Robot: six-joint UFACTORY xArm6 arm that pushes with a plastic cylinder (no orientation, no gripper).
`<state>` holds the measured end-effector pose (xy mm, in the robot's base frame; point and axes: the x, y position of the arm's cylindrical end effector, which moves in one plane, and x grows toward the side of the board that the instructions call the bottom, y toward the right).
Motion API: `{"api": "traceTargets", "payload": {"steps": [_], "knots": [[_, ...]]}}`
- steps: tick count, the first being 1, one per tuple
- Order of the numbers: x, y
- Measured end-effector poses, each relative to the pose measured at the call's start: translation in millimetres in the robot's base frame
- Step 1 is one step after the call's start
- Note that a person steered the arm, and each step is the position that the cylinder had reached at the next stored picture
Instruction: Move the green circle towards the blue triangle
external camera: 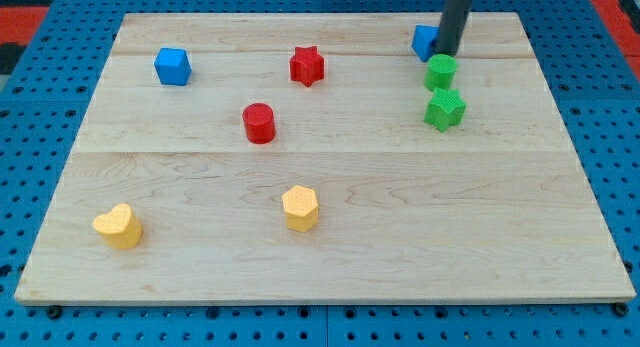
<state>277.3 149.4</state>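
The green circle [441, 72] sits at the upper right of the wooden board [330, 187]. The blue triangle [424, 40] lies just above and left of it, partly hidden behind my dark rod. My tip [444, 52] is down between the two, right of the blue triangle and touching the top edge of the green circle. A green star [444, 109] lies just below the green circle.
A blue cube [172, 66] is at the upper left, a red star [307, 65] at the top middle, a red cylinder [259, 123] below it. A yellow hexagon [300, 208] and a yellow heart [118, 227] lie near the bottom.
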Motion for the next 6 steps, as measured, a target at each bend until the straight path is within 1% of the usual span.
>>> {"api": "traceTargets", "payload": {"steps": [1, 2, 4, 5, 6], "knots": [[-18.6, -35.6], [-23.6, -20.6], [-15.0, 79.1], [30.1, 79.1], [69.1, 48.2]]}}
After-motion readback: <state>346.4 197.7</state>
